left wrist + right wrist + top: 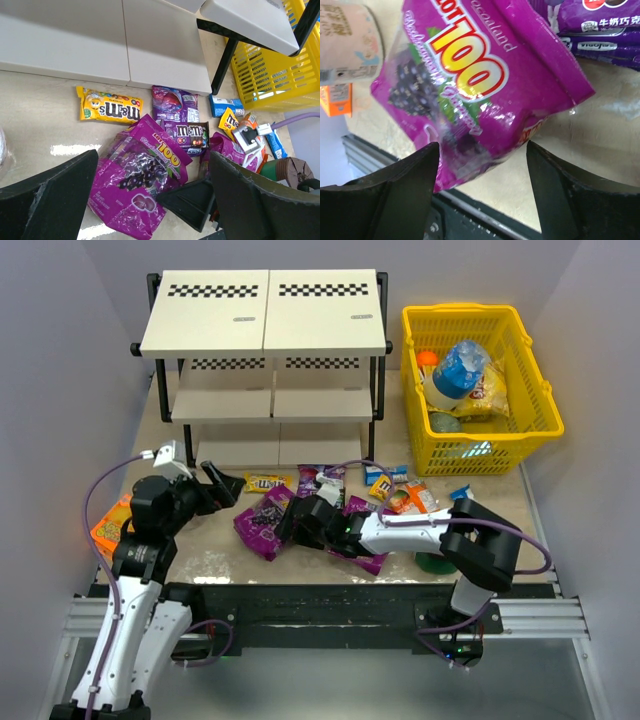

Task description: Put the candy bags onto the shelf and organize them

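Observation:
The shelf [265, 315] stands at the back, its lowest board [75, 40] bare. Candy bags lie scattered on the table in front of it. One large purple "100" bag [262, 522] [142, 180] [470, 85] lies nearest the arms. My right gripper [288, 522] [482, 147] is low at that bag's right end, jaws apart, with the bag's edge between the fingers. Further bags are a yellow one [109, 106], a dark-purple one [192, 136] and a small blue one [225, 105]. My left gripper [228, 488] [154, 155] hovers open above the pile and holds nothing.
A yellow plastic basket [520, 440] [270, 75] with a bottle and a bag stands right of the shelf. A flat orange box [108, 525] [335, 97] lies at the left table edge. A green object [435, 562] sits under the right arm.

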Controlling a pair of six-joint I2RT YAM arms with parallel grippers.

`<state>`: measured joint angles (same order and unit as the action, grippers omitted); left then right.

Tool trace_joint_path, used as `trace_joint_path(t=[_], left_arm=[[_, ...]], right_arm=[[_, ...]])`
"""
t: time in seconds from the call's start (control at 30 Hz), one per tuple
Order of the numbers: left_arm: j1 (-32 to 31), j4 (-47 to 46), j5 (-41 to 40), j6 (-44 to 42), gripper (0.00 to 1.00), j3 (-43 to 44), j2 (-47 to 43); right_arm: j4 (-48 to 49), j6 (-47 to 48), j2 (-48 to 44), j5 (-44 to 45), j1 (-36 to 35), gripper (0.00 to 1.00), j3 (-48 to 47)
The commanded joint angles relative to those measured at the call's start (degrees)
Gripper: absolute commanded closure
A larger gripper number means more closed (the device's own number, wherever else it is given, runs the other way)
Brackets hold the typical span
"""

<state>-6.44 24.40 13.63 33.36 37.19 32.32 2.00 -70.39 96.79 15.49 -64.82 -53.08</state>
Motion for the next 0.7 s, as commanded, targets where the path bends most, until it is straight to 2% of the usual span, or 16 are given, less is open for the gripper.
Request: trace_joint_path(t=[0.0, 0.1, 0.13, 0.2, 0.23, 0.37, 0.67], left_arm=[[-0.07, 0.64, 0.08, -0.85, 0.02, 2.45, -1.11], [-0.07, 1.26, -0.09, -0.76, 0.02, 2.45, -1.64], [-0.07, 1.35, -0.27, -0.84, 0.02, 2.45, -1.73], [-0.07, 1.79, -0.62, -0.84, 0.02, 2.36, -1.90], [-0.07, 1.88, -0.62, -0.85, 0.02, 2.45, -1.99], [-0.07, 2.75, -1.32, -1.28, 0.02, 2.71, -2.26], [-0.07, 4.60, -5.10, -3.04, 0.01, 3.59, -2.17]], right_arm=[[3.36, -2.20, 1.11, 3.67, -0.05, 0.30, -2.20], [3.36, -2.91, 1.73, 3.94, -0.05, 0.42, -1.59], [3.54, -3.00, 1.73, 3.85, -0.05, 0.53, -1.33], [3.89, -3.26, 1.73, 3.76, -0.05, 0.67, -0.54], [3.71, -3.26, 1.56, 3.76, -0.05, 0.79, -0.36], [1.52, -1.16, -0.72, 5.52, -0.13, 0.99, -0.62], [-7.09, 9.73, -9.69, 6.57, -0.05, 1.00, -5.09]])
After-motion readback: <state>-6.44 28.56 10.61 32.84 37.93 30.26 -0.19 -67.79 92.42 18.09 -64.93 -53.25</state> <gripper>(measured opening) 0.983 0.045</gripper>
